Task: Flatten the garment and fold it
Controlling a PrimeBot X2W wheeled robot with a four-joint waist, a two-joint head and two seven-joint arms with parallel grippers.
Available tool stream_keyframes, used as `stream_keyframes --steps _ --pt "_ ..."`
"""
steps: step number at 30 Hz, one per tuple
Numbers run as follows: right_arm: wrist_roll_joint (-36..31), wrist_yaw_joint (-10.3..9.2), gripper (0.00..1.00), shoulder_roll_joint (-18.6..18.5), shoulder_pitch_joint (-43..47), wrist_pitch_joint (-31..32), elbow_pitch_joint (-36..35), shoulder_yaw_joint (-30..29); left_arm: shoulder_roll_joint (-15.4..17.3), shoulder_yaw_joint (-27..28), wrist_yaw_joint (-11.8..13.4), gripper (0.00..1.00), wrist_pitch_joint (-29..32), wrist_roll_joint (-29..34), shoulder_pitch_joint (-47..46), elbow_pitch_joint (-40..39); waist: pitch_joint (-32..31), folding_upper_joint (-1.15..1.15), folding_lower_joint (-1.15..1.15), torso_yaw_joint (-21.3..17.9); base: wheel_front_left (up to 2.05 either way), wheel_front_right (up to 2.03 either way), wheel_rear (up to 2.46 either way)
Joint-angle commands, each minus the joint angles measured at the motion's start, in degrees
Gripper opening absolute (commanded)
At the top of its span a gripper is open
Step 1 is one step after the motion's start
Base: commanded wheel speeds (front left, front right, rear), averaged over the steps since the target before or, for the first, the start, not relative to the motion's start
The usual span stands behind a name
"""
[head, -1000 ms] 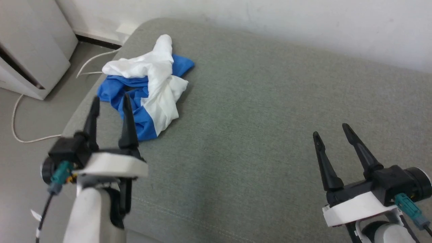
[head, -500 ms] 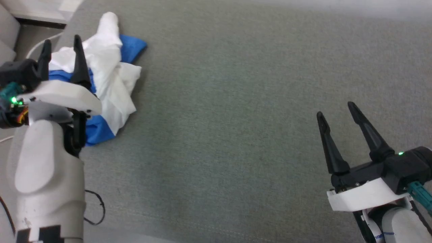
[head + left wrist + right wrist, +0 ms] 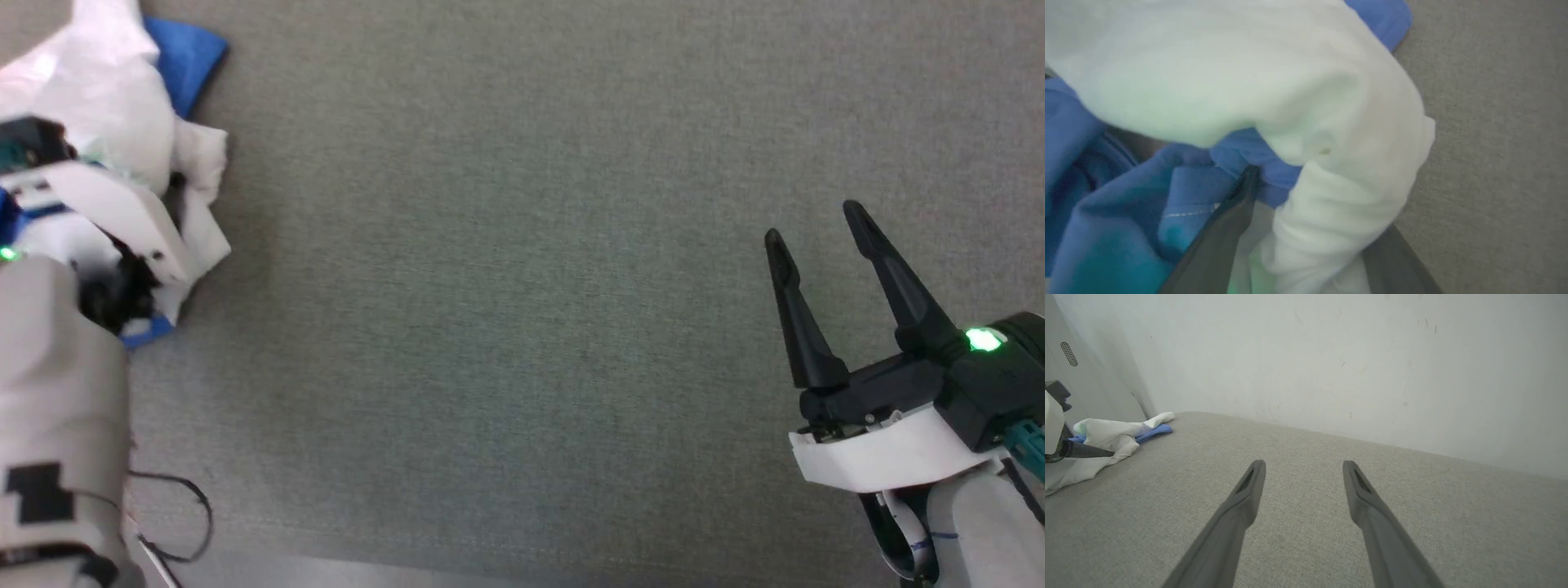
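The garment is a crumpled heap of white cloth with bright blue parts, lying at the far left of a grey cushion. My left gripper is pushed down into it. Its jaws stand wide open, one finger against blue cloth, the other at the heap's outer side, and a white fold bulges between them. In the head view the wrist housing hides these fingers. The right wrist view shows the heap far off to the left. My right gripper hovers open and empty over bare cushion at the right, also seen as.
The grey fabric cushion spreads wide between the two arms. A white wall rises behind it and a pale grey cabinet stands past the garment. A thin black cable loops by my left forearm near the cushion's front edge.
The head camera has swung, shifting the whole picture left and up. My left gripper has gone forward from in front of the garment into the heap. The right gripper stays open but has moved along and down a little.
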Motion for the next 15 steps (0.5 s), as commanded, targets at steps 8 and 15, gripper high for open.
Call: stream_keyframes --steps 8,15 --pt "1.43 -0.11 1.00 -0.67 -2.28 -1.36 0.34 1.53 2.95 -2.06 1.04 0.00 12.82 0.28 -3.74 10.60 3.96 0.00 0.00 -1.89 0.00 0.00 0.00" --pt "1.87 -0.11 1.00 0.14 -1.88 -1.81 2.43 1.55 4.96 -3.11 4.40 0.00 3.94 2.18 -3.90 6.48 -0.60 0.00 0.00 -1.36 0.00 0.00 0.00"
